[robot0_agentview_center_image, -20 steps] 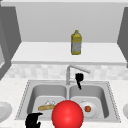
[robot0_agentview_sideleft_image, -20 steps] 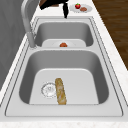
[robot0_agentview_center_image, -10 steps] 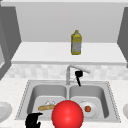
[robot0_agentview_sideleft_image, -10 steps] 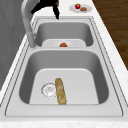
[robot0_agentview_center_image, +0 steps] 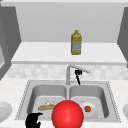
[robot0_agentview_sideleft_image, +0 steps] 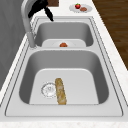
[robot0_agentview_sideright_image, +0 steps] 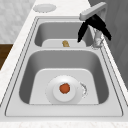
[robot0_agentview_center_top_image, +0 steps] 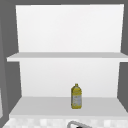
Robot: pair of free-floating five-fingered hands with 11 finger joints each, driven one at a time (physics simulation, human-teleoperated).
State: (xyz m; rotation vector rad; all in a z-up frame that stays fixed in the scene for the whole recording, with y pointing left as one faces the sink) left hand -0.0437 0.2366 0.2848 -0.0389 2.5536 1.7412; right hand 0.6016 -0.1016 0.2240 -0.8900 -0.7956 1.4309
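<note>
Faucet [robot0_agentview_center_image: 75,69] stands behind the divider of the double sink [robot0_agentview_center_image: 25,100], spout swung out over the right basin. Right hand [robot0_agentview_center_image: 78,75] hangs just under the spout, fingers pointing down, straight and spread in the right side view [robot0_agentview_sideright_image: 93,25]; touching or just beside the spout, no grip I can make out. Left hand [robot0_agentview_center_image: 33,120] floats at the sink's front edge, fingers curled, holding nothing. Bread roll [robot0_agentview_sideleft_image: 60,91] lies in the left basin beside the drain [robot0_agentview_sideleft_image: 48,89]. White plate [robot0_agentview_sideright_image: 53,96] with an orange piece of food [robot0_agentview_sideright_image: 65,88] sits in the right basin. Red ball [robot0_agentview_center_image: 67,115] up close in the front view. Yellow bottle [robot0_agentview_center_top_image: 76,97] on the shelf above. Judging progress: hand is at the faucet but nothing grasped yet, no water visible; everything else untouched.
</note>
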